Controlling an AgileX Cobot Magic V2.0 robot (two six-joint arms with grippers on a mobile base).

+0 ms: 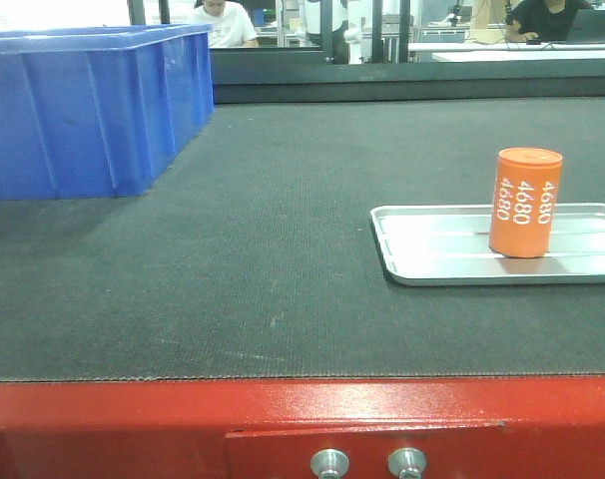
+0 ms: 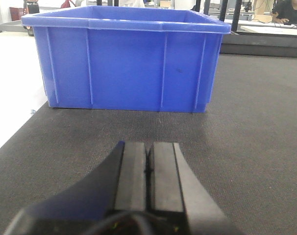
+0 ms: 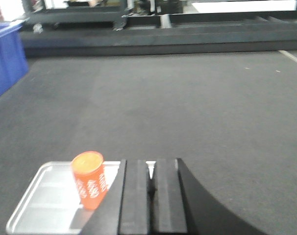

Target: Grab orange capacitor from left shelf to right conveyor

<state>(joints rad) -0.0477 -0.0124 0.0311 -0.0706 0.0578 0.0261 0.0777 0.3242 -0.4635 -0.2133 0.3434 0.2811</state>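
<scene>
Front view: the orange capacitor [image 1: 524, 202] stands upright in a shallow silver tray [image 1: 432, 254], which lies on the right conveyor [image 1: 283, 220], over on the right-hand side. A blue bin [image 1: 83, 110] sits far left on the belt, well apart from the tray. No arm shows here, and the left shelf isn't in sight in any view. Judging by that, the carry looks about done; what's left is prob. backing off clean w/o knocking the part.

Left wrist view: the left end effector [image 2: 148, 169] has its pads pressed together, nothing between them. It hovers over the belt, facing the blue bin. It's nowhere near the capacitor, so best leave it parked.

Right wrist view: the right end effector [image 3: 149, 178] is pinched closed too, only a sliver between the pads, and empty. The capacitor sits to its left in the tray and below, farther off beyond the fingers and well clear of them. Picture's a bit blurred. Advice: lift straight up first, no sideways swing to the left, since a tall narrow cylinder on slick metal tips easily. Keep clear of the tray rim as well.
</scene>
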